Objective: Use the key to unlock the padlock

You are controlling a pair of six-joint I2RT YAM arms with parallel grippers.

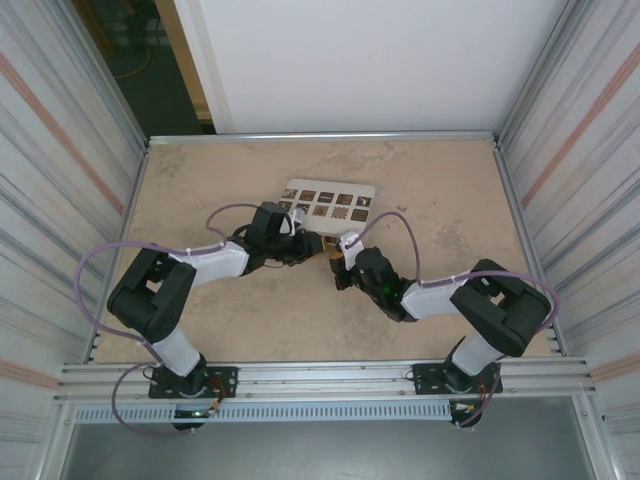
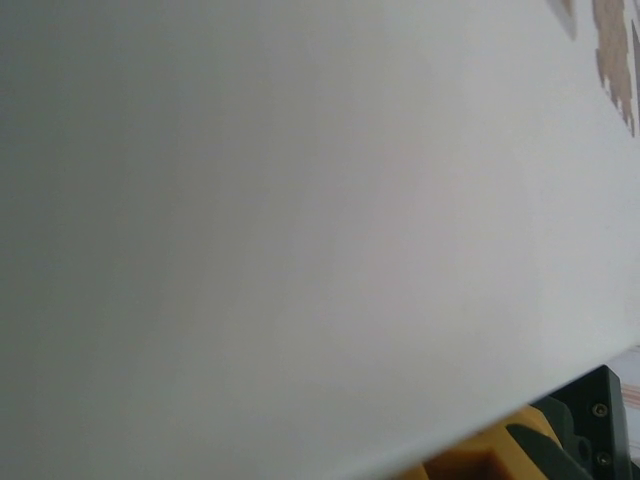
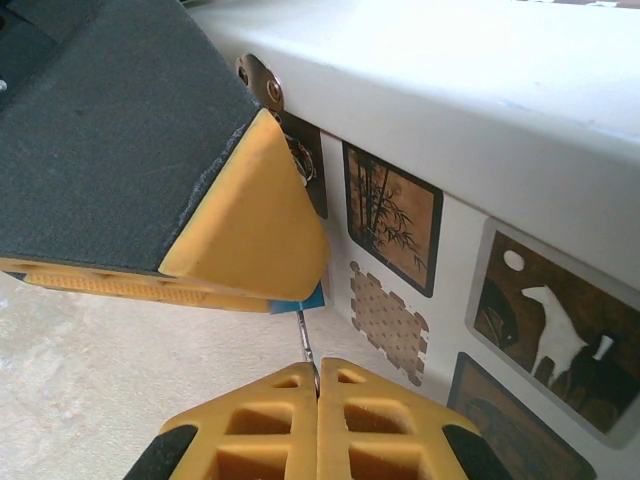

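Observation:
Only a blue corner of the padlock (image 3: 308,297) shows, peeking out under the big yellow and black finger (image 3: 250,225) of my left gripper (image 1: 303,247), which is shut on it. The thin metal blade of the key (image 3: 307,340) runs from that blue corner down into my right gripper (image 3: 318,368), whose yellow fingers are shut on it. The key's head is hidden between those fingers. Both grippers meet tip to tip at the table's middle, the right gripper (image 1: 342,263) just right of the left. Metal parts (image 3: 262,82) show behind the left finger.
A white box (image 1: 330,197) printed with brown picture tiles lies just behind both grippers. Its pale side (image 2: 300,200) is very close in the left wrist view and its tiled face (image 3: 500,300) stands beside the right fingers. Corrugated walls (image 1: 60,200) enclose the tan table (image 1: 200,180).

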